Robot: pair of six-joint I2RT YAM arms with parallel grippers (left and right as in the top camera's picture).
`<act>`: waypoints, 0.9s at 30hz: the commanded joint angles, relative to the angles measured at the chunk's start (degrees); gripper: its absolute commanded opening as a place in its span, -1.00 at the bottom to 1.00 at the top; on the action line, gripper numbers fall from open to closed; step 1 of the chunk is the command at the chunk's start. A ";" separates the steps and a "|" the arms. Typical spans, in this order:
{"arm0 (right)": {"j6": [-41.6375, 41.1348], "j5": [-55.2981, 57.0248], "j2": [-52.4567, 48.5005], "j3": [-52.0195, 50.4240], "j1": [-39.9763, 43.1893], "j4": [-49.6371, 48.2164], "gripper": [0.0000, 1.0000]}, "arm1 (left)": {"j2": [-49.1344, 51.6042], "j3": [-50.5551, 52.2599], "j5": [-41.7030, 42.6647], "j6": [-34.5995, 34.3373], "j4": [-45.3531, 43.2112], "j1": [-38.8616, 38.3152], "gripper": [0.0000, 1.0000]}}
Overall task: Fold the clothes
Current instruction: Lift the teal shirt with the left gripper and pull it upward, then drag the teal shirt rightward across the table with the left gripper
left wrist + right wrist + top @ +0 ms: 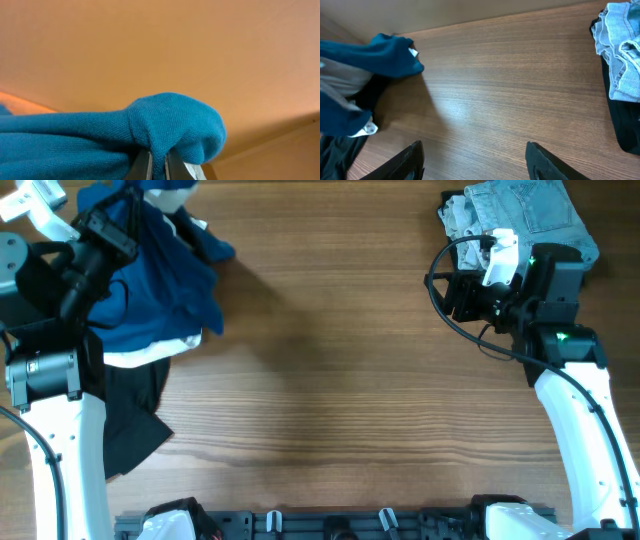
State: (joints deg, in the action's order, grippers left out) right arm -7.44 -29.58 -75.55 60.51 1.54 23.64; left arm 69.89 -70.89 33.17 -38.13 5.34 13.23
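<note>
Currently the left tool [158,169] is clenched on a bunched fold of the soft deep teal-blue shirt [150,300], which hangs from it over the far left corner of the brown wooden desk [330,380]. The right tool [475,162] stands released above bare desk, near the pale washed-denim jeans [525,215] and well apart from the shirt.

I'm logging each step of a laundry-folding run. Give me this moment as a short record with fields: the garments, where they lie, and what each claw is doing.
shirt: teal-blue shirt, bunched up, not folded, held up over the far left of the table
left: left claw shut on a fold of the shirt
right: right claw open, empty, over bare wood
jeans: pale jeans in a crumpled pile at the far right corner
other cloth: black garment partly under the shirt, at the left edge
</note>
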 commanded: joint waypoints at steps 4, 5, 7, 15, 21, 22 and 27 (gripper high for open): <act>-0.09 -3.10 -0.76 0.98 -1.73 0.81 0.30 | -1.55 -1.57 2.14 -1.31 -0.81 -0.04 -0.92; -0.02 -3.06 -0.87 0.87 -2.21 0.81 0.30 | -1.55 -1.57 2.14 -1.31 -0.70 0.20 -0.92; -0.02 -3.06 -1.20 0.87 -3.04 0.68 0.31 | -1.55 -1.57 2.12 -1.29 0.22 0.76 -0.92; -0.11 -3.13 -3.93 0.87 -3.48 0.46 0.31 | -1.53 -1.55 2.14 1.90 9.57 4.57 -0.72; -0.22 -3.13 -5.62 0.87 -3.48 0.44 0.31 | -1.53 -1.55 2.16 3.39 10.47 4.61 -0.84; -0.17 -3.10 -5.62 0.87 -3.48 0.46 0.31 | -1.53 -1.55 2.16 3.39 10.47 4.61 -0.85; -0.15 -3.10 -5.62 0.87 -3.48 0.44 0.31 | -1.53 -1.55 2.14 3.43 11.63 4.61 -0.90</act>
State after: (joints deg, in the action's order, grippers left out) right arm -7.46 -31.51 -80.71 60.51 -1.74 24.23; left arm 69.63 -71.00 34.37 -36.10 16.29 17.65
